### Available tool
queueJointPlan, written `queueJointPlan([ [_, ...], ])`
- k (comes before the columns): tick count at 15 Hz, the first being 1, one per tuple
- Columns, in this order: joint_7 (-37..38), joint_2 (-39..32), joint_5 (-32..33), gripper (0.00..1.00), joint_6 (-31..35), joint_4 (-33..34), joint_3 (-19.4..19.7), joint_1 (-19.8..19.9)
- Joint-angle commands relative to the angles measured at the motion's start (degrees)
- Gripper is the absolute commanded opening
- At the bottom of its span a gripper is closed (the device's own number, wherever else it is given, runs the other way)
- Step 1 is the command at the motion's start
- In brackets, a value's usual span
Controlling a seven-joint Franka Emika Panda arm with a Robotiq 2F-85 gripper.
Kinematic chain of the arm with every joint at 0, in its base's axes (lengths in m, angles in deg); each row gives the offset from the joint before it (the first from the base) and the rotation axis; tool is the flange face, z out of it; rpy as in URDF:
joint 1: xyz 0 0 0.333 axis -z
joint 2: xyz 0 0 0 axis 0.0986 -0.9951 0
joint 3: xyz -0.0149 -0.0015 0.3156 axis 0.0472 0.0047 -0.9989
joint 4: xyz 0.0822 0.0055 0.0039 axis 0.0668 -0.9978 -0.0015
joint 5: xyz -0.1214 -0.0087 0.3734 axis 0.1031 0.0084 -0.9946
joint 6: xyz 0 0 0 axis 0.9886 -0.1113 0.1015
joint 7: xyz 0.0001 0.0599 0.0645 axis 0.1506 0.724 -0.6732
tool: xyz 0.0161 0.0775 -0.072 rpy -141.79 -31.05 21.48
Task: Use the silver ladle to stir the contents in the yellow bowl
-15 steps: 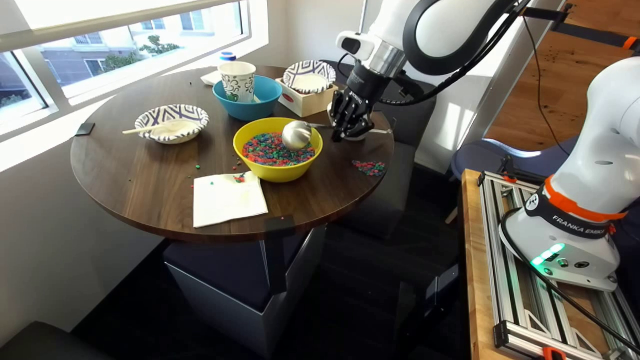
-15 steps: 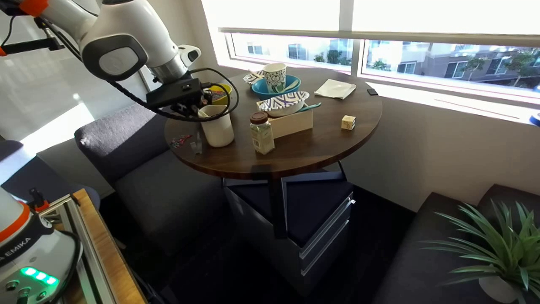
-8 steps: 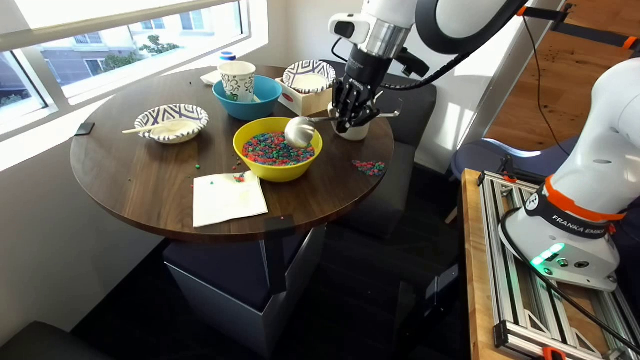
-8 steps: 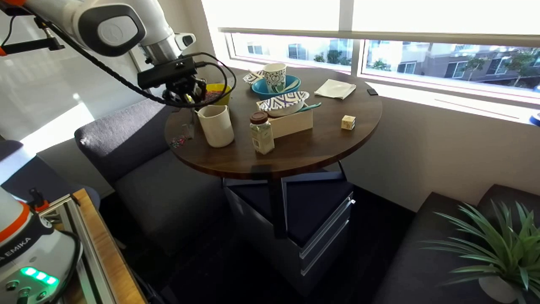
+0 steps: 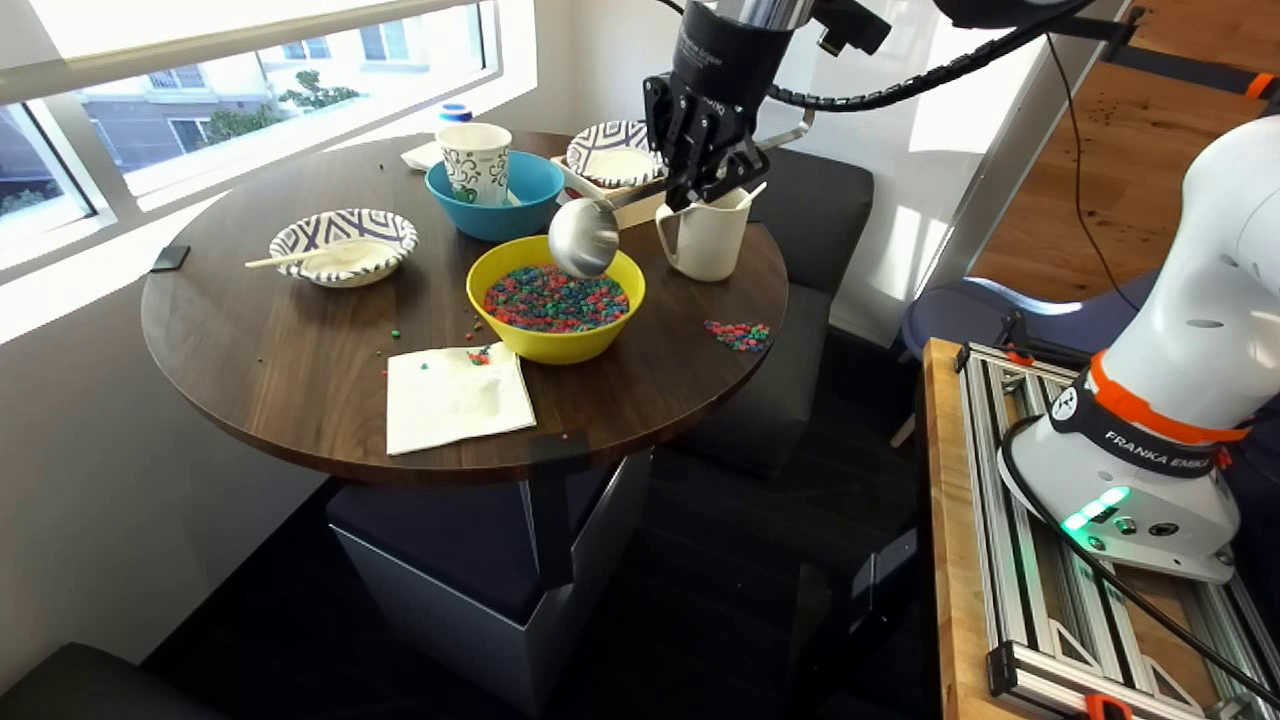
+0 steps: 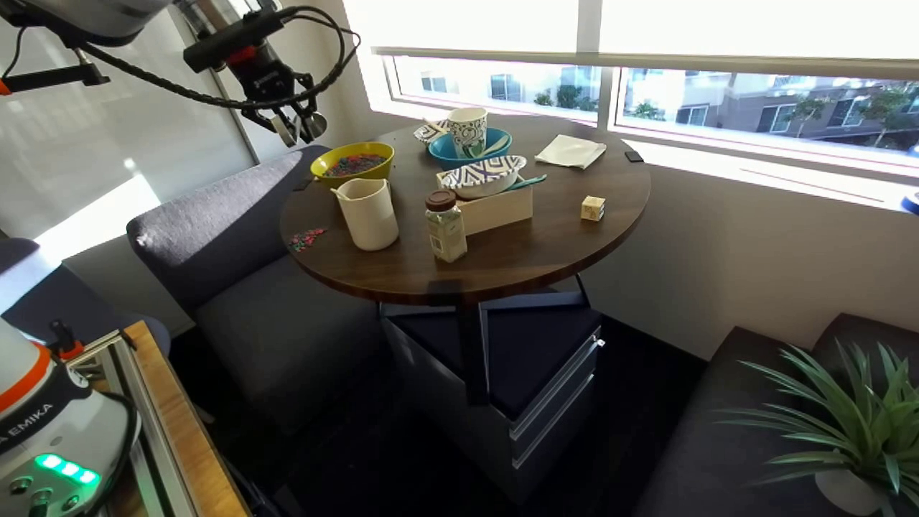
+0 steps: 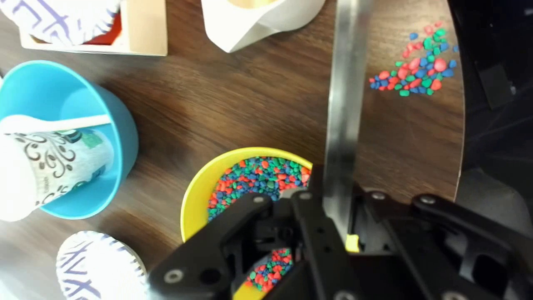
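Observation:
My gripper (image 5: 682, 194) is shut on the handle of the silver ladle (image 5: 583, 238) and holds it in the air. The ladle's round scoop hangs above the back of the yellow bowl (image 5: 556, 347), clear of the contents. In an exterior view the gripper (image 6: 297, 132) is above and beside the bowl (image 6: 321, 164), with the scoop (image 6: 314, 127) behind the fingers. The contents (image 5: 550, 305), tiny red, blue and green pieces, fill the bowl's lower part. In the wrist view the handle (image 7: 345, 104) runs up from between the fingers; the bowl (image 7: 192, 208) and contents (image 7: 250, 179) are partly hidden.
A white pitcher (image 5: 710, 240) stands close under the gripper. A wooden box (image 6: 495, 214), spice jar (image 6: 446, 233) and blue bowl (image 5: 500, 218) with a cup are near. A napkin (image 5: 455, 400), patterned bowl (image 5: 343, 262) and spilled pieces (image 5: 738, 335) lie on the table.
My gripper has risen with the ladle. The scoop has lifted from low over the contents to above the bowl's back rim, and the handle now tilts more. The bowl has not moved.

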State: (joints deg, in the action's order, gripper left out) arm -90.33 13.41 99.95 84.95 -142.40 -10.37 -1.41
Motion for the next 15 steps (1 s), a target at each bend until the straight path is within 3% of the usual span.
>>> queueJointPlan([
  [1, 0.27, -2.84, 4.27, 0.04, -6.20, 4.65, -0.78, -1.46],
  [2, -5.68, -2.27, -1.90, 0.03, -4.71, 3.64, 1.81, -2.87],
  [3, 0.14, -1.31, 2.56, 0.09, -4.20, 2.92, -0.02, -1.94],
  [5, -3.45, -1.80, -0.17, 0.09, -4.15, 3.06, 1.09, -2.39],
  [6, -4.17, -1.91, -0.56, 0.03, -4.15, 3.06, 1.44, -2.37],
  [10, -2.87, -7.33, 12.43, 0.03, -8.61, 9.27, -2.22, -2.27],
  [15, -5.44, -17.50, 23.24, 0.03, -18.35, 19.87, -5.39, -4.48],
])
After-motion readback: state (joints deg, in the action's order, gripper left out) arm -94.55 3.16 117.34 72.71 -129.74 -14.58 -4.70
